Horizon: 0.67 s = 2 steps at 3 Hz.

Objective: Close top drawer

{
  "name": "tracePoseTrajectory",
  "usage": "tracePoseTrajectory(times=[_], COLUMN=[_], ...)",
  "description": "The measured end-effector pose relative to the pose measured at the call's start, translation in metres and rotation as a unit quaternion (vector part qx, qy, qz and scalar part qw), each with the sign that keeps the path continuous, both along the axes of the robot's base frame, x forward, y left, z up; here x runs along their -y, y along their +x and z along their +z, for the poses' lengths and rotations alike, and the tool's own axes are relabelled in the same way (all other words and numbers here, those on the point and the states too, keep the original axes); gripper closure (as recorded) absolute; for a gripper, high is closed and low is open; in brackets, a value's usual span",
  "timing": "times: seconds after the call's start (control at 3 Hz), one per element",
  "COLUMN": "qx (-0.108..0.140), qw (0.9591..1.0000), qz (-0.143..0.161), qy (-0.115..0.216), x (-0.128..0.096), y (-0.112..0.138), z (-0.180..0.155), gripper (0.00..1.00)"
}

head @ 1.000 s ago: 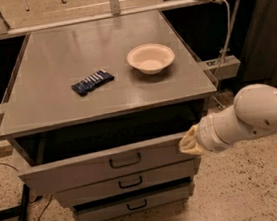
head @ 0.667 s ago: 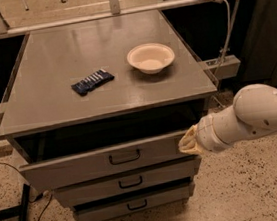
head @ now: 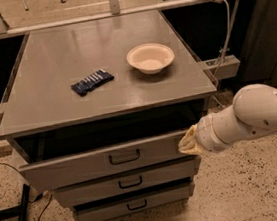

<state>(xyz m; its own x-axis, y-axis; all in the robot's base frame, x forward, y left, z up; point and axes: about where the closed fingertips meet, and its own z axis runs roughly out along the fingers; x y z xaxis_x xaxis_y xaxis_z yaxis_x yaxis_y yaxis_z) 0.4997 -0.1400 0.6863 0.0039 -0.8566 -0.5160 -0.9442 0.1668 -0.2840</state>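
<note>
The top drawer (head: 84, 164) is a wide grey drawer with a small black wire handle (head: 124, 157) at its centre. It stands pulled out a short way from under the grey cabinet top (head: 52, 103), with a dark gap behind its front. My gripper (head: 188, 144) comes in from the right on a white arm (head: 259, 112). Its tip is against the right end of the drawer front.
A cream bowl (head: 150, 57) and a dark blue packet (head: 92, 81) lie on the cabinet top. Two shorter grey drawers (head: 130, 182) sit below the top one. A black cable (head: 41, 220) runs over the speckled floor at the left. A white cable (head: 226, 21) hangs at the back right.
The top drawer front has moved back a little toward the cabinet, and my gripper has stayed against its right end.
</note>
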Motion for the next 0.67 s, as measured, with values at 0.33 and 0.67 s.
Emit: tracePoseTrajectory(times=[0.33,0.67], qx=[0.000,0.000], qw=[1.0000,1.0000], qz=[0.000,0.000], qy=[0.000,0.000], x=[0.0000,0.0000], y=[0.0000,0.0000], z=[0.0000,0.0000], gripper=[0.12,0.00])
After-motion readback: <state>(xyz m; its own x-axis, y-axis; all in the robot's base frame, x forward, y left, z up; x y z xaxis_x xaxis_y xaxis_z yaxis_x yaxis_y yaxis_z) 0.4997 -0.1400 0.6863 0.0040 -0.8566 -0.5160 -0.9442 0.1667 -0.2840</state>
